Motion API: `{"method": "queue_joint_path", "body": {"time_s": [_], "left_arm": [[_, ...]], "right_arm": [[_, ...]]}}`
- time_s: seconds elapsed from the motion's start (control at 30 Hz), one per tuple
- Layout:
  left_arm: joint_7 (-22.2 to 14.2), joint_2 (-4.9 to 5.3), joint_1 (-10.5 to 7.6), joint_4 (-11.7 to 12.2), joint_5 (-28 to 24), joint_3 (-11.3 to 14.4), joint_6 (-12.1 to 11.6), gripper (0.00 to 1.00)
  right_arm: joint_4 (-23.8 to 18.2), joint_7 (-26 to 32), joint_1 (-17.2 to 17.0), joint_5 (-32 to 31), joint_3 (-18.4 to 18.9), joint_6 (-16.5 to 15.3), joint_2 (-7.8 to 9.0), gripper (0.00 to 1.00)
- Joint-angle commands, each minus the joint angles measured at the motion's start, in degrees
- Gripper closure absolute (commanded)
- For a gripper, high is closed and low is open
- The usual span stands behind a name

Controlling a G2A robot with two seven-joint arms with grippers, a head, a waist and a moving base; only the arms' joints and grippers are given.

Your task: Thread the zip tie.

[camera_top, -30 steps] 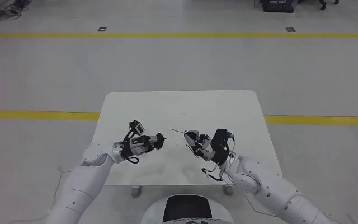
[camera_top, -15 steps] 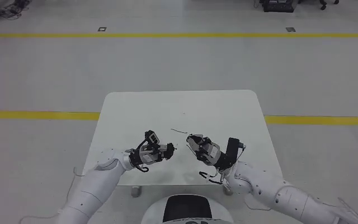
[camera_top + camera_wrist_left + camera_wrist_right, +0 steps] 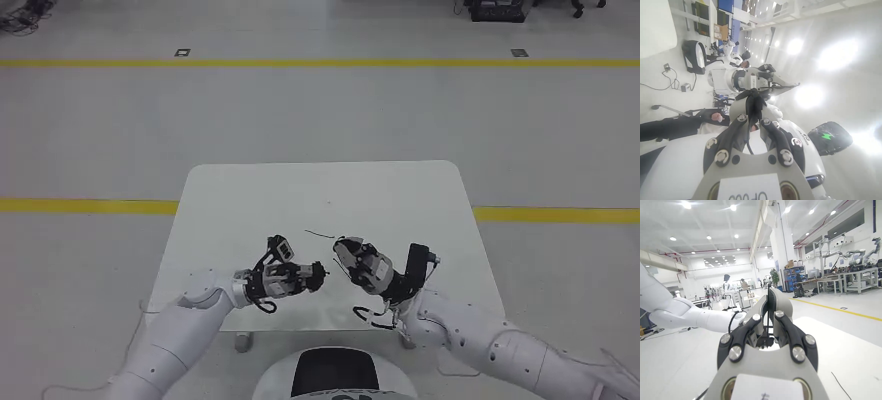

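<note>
**White Shell, Black Joints**

My arms (image 3: pixel 190 320) are glossy white, with black cables (image 3: pixel 730 321) looped at the wrists. My left gripper (image 3: pixel 752 98) and right gripper (image 3: pixel 769 294) carry pale grey fingers (image 3: pixel 780 300) on black links (image 3: pixel 789 328), pinned by silver screws (image 3: pixel 797 351). A green bolt (image 3: pixel 826 136) marks my black visor (image 3: pixel 838 130).

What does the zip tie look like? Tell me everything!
The zip tie is a thin black strip, plastic by the look. It runs straight between the shut fingers of the right end effector, which pinch it, and its slim tip pokes out past them, above the white table. Nearby, the left end effector is shut on a dark piece too.
</note>
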Motion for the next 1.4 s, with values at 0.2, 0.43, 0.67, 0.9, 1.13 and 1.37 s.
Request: {"method": "queue_joint_path", "body": {"time_s": [0.2, 0.43, 0.67, 0.9, 1.13, 1.37], "left_arm": [[2.25, 0.03, 0.31, -0.67, -0.62, 0.41, -1.13, 1.0], [1.74, 0.06, 0.28, -0.59, -1.61, 0.18, -1.93, 1.0], [3.24, 0.13, 0.52, -1.66, -1.78, 0.73, -0.86, 1.0], [2.89, 0.29, 0.64, -1.65, -2.48, 0.82, -0.93, 1.0], [2.91, 0.37, 0.61, -1.57, -2.76, 1.19, -1.0, 1.0], [2.84, 0.46, 0.49, -1.42, -3.14, 1.44, -0.97, 1.0]], "right_arm": [[1.26, -1.25, 3.14, 3.11, -5.05, 0.0, -0.56, 1.0], [1.26, -1.25, 3.14, 3.11, -5.05, 0.0, -0.56, 1.0], [0.87, 0.29, 0.86, 1.73, -1.99, 0.0, -1.23, 1.0], [2.15, 0.97, -0.46, 1.41, -0.26, 0.0, -2.21, 1.0], [2.44, 0.9, -1.0, 0.83, 0.1, 0.0, -2.92, 1.0], [2.67, 0.51, -0.98, 0.11, -0.03, 0.0, -3.26, 1.0]]}}
